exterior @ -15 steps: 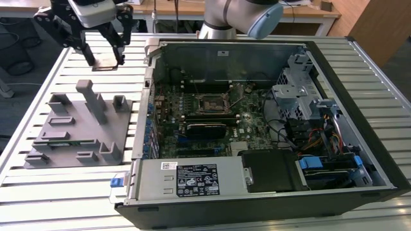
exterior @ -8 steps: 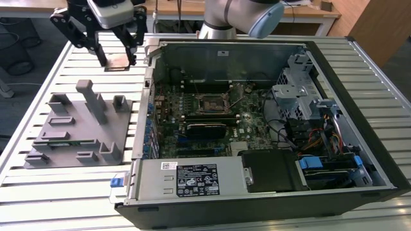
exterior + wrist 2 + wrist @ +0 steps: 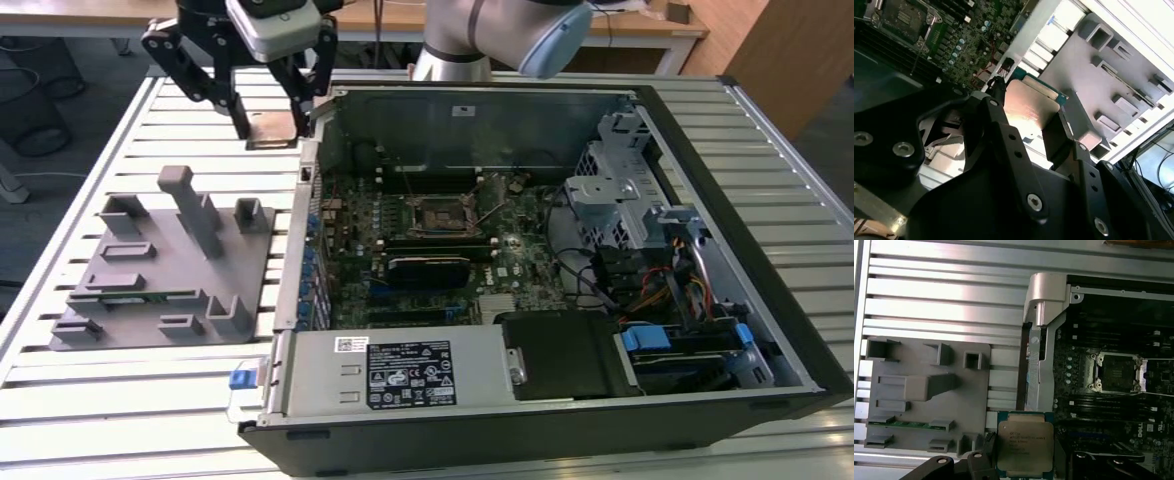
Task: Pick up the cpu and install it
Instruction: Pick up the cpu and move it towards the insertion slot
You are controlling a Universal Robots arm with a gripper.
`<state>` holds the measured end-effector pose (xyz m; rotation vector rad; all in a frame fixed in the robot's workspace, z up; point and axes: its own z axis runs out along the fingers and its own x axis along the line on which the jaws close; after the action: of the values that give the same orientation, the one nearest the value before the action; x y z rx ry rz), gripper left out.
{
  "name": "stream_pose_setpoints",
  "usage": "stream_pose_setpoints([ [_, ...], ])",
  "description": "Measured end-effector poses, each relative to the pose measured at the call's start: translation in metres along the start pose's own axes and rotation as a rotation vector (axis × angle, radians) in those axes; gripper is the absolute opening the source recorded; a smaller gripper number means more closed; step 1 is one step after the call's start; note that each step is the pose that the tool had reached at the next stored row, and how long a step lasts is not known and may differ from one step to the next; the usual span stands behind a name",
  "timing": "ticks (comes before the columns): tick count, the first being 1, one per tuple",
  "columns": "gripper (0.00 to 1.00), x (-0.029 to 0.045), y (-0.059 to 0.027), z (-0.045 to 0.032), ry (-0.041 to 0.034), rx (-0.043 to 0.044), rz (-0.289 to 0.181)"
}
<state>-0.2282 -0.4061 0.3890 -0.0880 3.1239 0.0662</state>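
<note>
Pick done: pincer clamped on cpu, held off worktop at exterior view's left of case. Socket bare, cpu not seated; install pending.

Robotics lab: ribbed silver aluminium table, open black desktop computer case, grey plastic fixture on the exterior view's left, light wooden desk upper right

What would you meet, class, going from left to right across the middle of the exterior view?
Grey parts holder → open processor socket → metal drive cage → right wall of the computer case. The chip held in the gripper overlaps the holder's right edge, so it is left out.
</note>
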Motion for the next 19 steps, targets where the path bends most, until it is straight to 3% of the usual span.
stream_pose_setpoints([
  [10, 0.54, -0.03, -0.0017, 0.0011, 0.0001, 0.0, 0.0],
  [19, 0.54, -0.0482, -0.0028, 0.0015, 0.0001, 0.0, 0.0],
])
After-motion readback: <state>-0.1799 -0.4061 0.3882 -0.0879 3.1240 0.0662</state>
